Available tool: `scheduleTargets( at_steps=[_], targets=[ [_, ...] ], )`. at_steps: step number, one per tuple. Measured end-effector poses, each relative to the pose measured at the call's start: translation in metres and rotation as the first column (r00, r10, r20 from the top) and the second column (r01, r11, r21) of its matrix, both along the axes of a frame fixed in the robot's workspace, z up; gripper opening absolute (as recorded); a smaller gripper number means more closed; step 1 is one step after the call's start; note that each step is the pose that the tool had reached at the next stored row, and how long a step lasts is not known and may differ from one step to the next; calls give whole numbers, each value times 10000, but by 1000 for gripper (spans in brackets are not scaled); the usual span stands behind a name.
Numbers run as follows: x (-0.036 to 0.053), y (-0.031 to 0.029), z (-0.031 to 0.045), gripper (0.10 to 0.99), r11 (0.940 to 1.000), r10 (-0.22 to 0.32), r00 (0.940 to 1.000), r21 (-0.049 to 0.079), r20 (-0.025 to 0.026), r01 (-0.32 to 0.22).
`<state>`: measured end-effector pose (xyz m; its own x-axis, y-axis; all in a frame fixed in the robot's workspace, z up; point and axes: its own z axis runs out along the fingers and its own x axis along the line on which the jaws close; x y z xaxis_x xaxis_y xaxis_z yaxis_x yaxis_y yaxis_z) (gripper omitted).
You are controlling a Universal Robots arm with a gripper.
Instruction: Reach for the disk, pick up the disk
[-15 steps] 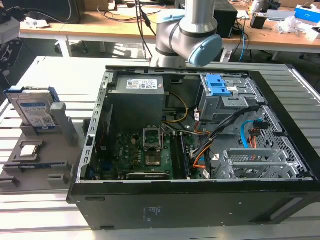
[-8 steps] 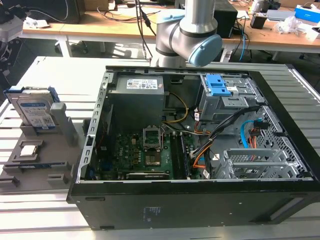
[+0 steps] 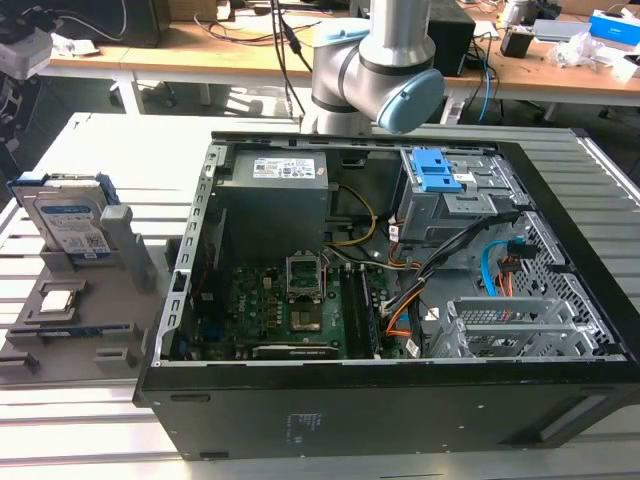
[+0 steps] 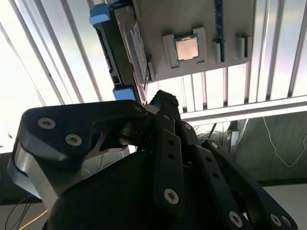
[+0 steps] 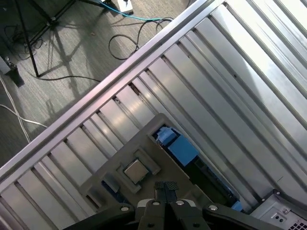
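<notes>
Disk label: you saw a white and blue barcode sticker on the face of the upright disk in the exterior view; its print was too small to read.
Power supply label: a white label sat on top of the power supply inside the computer case; you could make out none of its lines.
Processor chip: in the second wrist view the processor chip showed a plain metal top with no marking you could read.
Motherboard: any print on the motherboard was illegible.
Readable text overall: none.
</notes>
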<state>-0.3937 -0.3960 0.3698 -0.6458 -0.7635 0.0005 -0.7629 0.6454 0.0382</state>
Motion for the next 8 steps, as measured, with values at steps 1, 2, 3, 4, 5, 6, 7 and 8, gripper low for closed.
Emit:
scheduleTargets(
  at_steps=[1,2,3,4,5,6,7,8],
  targets=[
    [0,0,0,106,9999,105,9999,0,0,-105],
    [0,0,0,106,9998,195,9998,0,0,-195],
    [0,0,0,106,9996,292,9996,0,0,-292],
    [0,0,0,106,9993,383,9993,-1,0,-383],
    [0,0,0,106,9984,559,9984,-1,0,-559],
    [0,0,0,106,9975,700,9975,0,0,-700],
    [0,0,0,106,9962,868,9962,0,0,-868],
    [0,0,0,106,9945,1047,9945,0,0,-1047]
  ],
)
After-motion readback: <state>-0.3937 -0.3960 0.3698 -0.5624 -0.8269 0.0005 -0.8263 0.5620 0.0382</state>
